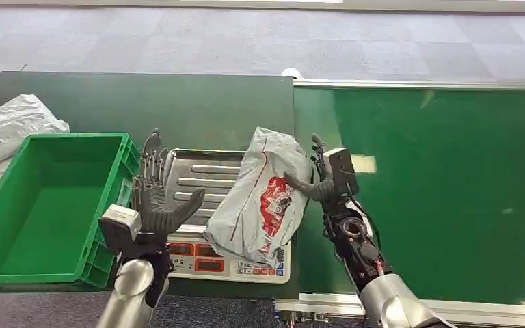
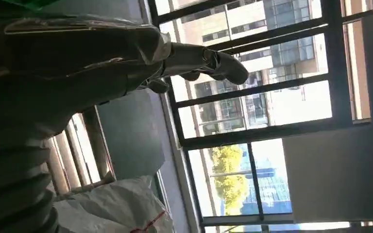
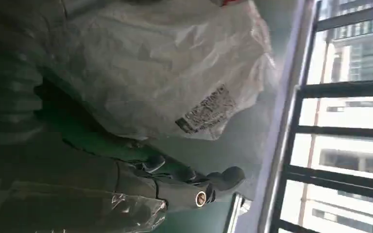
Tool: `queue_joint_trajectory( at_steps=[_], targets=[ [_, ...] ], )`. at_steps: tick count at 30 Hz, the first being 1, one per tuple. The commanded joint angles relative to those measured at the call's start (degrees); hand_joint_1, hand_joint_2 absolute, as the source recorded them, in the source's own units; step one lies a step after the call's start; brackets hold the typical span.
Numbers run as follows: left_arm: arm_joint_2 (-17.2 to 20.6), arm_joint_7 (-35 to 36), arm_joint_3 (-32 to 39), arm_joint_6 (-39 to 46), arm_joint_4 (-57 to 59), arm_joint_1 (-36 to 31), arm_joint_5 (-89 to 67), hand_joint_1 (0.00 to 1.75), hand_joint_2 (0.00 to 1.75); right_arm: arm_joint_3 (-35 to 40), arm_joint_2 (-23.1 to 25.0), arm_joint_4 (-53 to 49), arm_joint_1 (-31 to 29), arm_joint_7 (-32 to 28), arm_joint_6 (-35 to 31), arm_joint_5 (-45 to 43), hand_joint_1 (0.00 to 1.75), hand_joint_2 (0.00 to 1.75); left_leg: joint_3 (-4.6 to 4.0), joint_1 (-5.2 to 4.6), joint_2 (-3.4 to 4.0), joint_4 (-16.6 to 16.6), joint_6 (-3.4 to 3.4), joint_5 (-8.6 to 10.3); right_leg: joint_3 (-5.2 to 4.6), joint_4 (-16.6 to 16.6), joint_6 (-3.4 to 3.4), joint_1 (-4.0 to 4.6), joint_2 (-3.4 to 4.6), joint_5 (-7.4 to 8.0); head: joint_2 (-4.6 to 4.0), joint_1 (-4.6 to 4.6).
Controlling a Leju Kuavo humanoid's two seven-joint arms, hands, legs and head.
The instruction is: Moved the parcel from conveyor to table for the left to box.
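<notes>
Left arm: we are raising it from the near left, forearm upright. Left hand (image 1: 156, 198): we are holding it open, palm turned right, fingers (image 1: 152, 160) spread and pointing far, gripping nothing.

Right arm: we are reaching it in from the near right, angling far and left. Right hand (image 1: 321, 174): we are keeping its fingers apart, thumb (image 1: 299, 184) extending left and pressing against the parcel (image 1: 266, 198).

High head view down over table (image 1: 178, 102); both upturned wrist views toward windows, only the right close on parcel (image 1: 263, 198).
</notes>
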Motion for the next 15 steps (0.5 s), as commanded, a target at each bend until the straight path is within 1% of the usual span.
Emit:
queue_joint_trajectory(
  at_steps=[1, 5, 6, 7, 8, 9, 11, 12, 13, 15],
  targets=[
    [0.93, 1.11, 0.3, -0.49, 4.05, -1.66, -0.73, 0.0, 1.75, 5.97, -1.35, 8.83, -4.63, 3.04, -2.22, 3.62, 0.0, 1.75, 0.04, -0.03, 0.03, -0.05, 0.02, 0.04, 0.03, -0.05, 0.0, -0.02, -0.01, 0.04, 0.0, 0.0],
    [0.93, 1.11, 0.3, -0.49, 4.05, -1.66, -0.73, 0.0, 1.75, 5.97, -1.35, 8.83, -4.63, 3.04, -2.22, 3.62, 0.0, 1.75, 0.03, -0.02, 0.02, -0.07, 0.02, 0.06, 0.05, -0.08, 0.0, -0.01, -0.03, 0.07, 0.0, 0.02],
    [0.82, 1.11, 0.38, -0.48, 3.97, -1.51, -0.73, 0.0, 1.75, 6.2, -1.42, 8.83, -4.61, 3.22, -2.78, 4.28, 0.0, 1.75, 0.02, -0.03, -0.01, -0.03, 0.02, 0.03, 0.01, -0.02, 0.0, -0.03, -0.03, 0.02, 0.0, 0.02],
    [0.72, 1.16, 0.55, -0.49, 3.9, -1.53, -0.78, 0.0, 1.75, 6.38, -1.45, 8.41, -4.6, 2.46, -4.88, 5.37, 0.0, 1.75, 0.02, -0.03, 0.0, -0.03, 0.01, 0.03, 0.01, -0.01, 0.0, -0.03, -0.02, 0.02, 0.0, 0.0],
    [0.45, 0.79, 0.98, -0.32, 3.49, -1.42, -0.92, 0.0, 1.75, 5.53, -1.12, 7.64, -4.57, -1.32, -7.11, 6.3, 0.0, 1.75, 0.03, -0.03, 0.0, -0.05, 0.02, 0.05, 0.03, -0.04, 0.0, -0.02, -0.04, 0.04, 0.0, 0.02],
    [0.42, 0.2, 0.99, -0.32, 3.07, -1.35, -0.97, 0.0, 1.75, 4.61, -0.91, 6.87, -4.45, -2.7, -7.57, 5.82, 0.0, 1.75, 0.01, -0.04, 0.0, -0.02, 0.01, 0.03, 0.0, 0.0, 0.0, -0.03, -0.02, 0.02, 0.0, 0.0],
    [1.34, -2.26, -1.23, -1.77, 2.07, -2.19, -4.27, 0.0, 1.75, 0.69, 0.04, 3.06, -3.99, -10.44, -9.69, 2.87, 0.0, 1.75, -0.03, -0.02, 0.04, 0.0, 0.01, 0.02, -0.05, 0.01, -0.01, -0.02, 0.01, 0.03, 0.0, 0.02],
    [1.57, -1.97, -2.31, -2.22, 1.88, -2.55, -6.02, 0.0, 1.75, -0.6, 0.31, 1.64, -3.91, -11.75, -10.23, 2.0, 0.0, 1.75, -0.06, -0.03, 0.05, -0.01, 0.01, 0.05, -0.07, 0.0, -0.01, -0.02, 0.01, 0.06, 0.0, 0.0],
    [1.77, -1.52, -4.29, -3.77, 1.83, -3.03, -9.35, 0.0, 1.75, -2.67, 0.57, -1.14, -3.33, -14.8, -11.83, 0.82, 0.0, 1.75, -0.09, -0.04, 0.03, 0.03, 0.01, 0.03, -0.12, 0.06, -0.01, -0.03, 0.01, 0.03, 0.0, 0.02],
    [1.82, 0.84, -7.25, -6.94, 3.4, -4.02, -13.54, 0.0, 1.75, -4.97, 0.46, -5.91, -1.87, -16.34, -12.5, -0.66, 0.0, 1.75, -0.14, -0.03, -0.03, 0.05, 0.01, 0.04, -0.14, 0.07, 0.0, -0.03, -0.06, 0.02, 0.0, 0.0]
  ],
)
